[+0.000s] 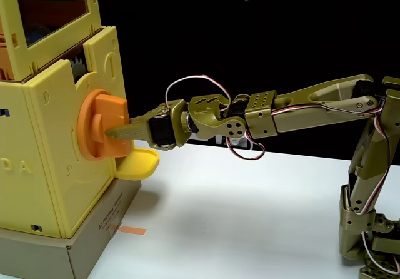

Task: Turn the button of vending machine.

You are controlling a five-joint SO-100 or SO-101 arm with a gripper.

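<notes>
The yellow vending machine stands at the left of the fixed view on a grey cardboard base. Its orange button, a round disc with a thick raised bar, sticks out of the side facing the arm. The olive-green arm reaches in horizontally from the right. My gripper is at the bar, and its near finger lies across the bar's front side. The far finger is hidden behind the bar. The jaws look closed on the bar.
A yellow curved tray juts out just below the button and under the gripper. A strip of orange tape lies on the white table near the base. The arm's base stands at the right edge.
</notes>
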